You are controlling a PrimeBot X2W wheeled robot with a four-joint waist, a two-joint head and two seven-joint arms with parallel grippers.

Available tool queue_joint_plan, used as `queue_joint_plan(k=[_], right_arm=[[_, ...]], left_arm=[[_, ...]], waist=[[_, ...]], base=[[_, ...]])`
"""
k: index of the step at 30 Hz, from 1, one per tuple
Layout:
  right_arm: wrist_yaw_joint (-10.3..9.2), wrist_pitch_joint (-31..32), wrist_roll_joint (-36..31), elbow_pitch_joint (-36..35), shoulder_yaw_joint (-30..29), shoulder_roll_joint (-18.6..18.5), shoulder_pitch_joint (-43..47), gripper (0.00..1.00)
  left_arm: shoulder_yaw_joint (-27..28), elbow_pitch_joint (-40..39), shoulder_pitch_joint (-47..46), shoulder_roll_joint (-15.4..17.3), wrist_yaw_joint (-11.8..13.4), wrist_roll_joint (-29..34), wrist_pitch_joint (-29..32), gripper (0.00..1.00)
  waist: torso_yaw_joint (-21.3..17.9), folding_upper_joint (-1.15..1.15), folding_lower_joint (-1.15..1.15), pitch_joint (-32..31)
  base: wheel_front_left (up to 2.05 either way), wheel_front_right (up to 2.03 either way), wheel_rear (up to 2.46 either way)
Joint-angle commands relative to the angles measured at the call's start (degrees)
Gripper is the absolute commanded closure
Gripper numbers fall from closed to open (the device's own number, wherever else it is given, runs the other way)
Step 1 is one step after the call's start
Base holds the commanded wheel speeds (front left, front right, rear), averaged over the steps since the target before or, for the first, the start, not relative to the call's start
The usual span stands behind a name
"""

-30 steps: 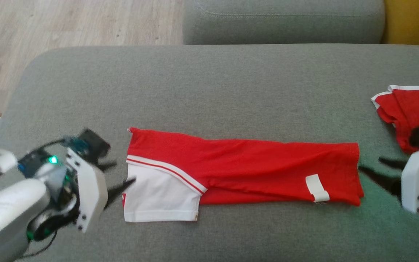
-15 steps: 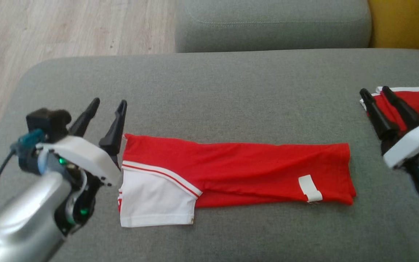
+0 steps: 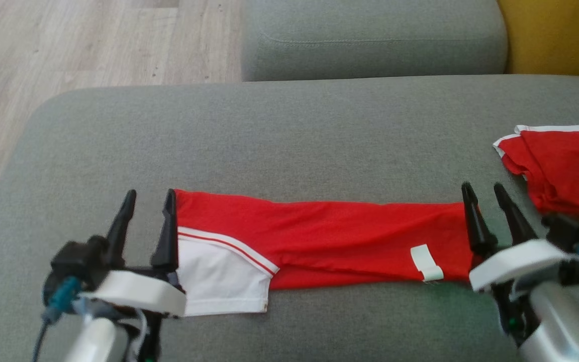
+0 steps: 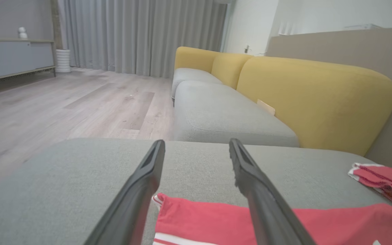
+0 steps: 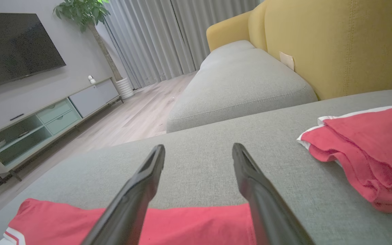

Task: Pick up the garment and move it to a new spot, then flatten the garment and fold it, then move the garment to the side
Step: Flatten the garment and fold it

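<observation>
Stuff you can't really see here: in the head view, the white body of the left gripper (image 3: 151, 193) sits over the white corner of the garment (image 3: 329, 234) at 8 o'clock. The right gripper (image 3: 482, 187) covers its end at 4 o'clock, so that edge is hidden. The shirt (image 3: 566, 171) at 3 o'clock runs off the frame. The left arm (image 3: 96, 342) and right arm (image 3: 556, 322) get chopped at 7 and 5.

Left wrist view: garment cut off at 6 o'clock, fingers (image 4: 141, 190) covering strips of it. The white thing (image 4: 22, 32) on the cabinet (image 4: 22, 56) at 10 o'clock is too small to tell.

Right wrist view: same cut at 6, shirt clipped at 3, and whatever's on the shelf (image 5: 12, 144) at 9 is too small.
</observation>
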Motion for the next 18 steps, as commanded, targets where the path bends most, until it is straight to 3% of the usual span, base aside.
queue_joint_plan(k=[1,7,18], right_arm=[[-0.05,-0.75,-3.27,-2.36,-1.99,1.42,0.99,0.0],[-0.05,-0.76,-12.25,-3.91,-9.63,6.96,5.52,0.0],[-0.05,2.01,-21.44,3.03,-21.41,11.84,4.8,0.0]], left_arm=[[4.48,-2.41,-1.58,-1.89,-1.37,1.83,-0.7,0.0],[10.26,-1.52,1.56,-7.71,-7.0,7.53,-0.7,0.0],[14.71,0.64,0.13,-11.9,-13.77,12.45,-0.71,0.0]], waist=[[0.24,0.0,0.0,0.05],[0.75,0.0,0.0,0.69],[1.7,0.0,0.0,4.32]], base=[[0.0,0.0,0.0],[0.0,0.0,0.0],[0.0,0.0,0.0]])
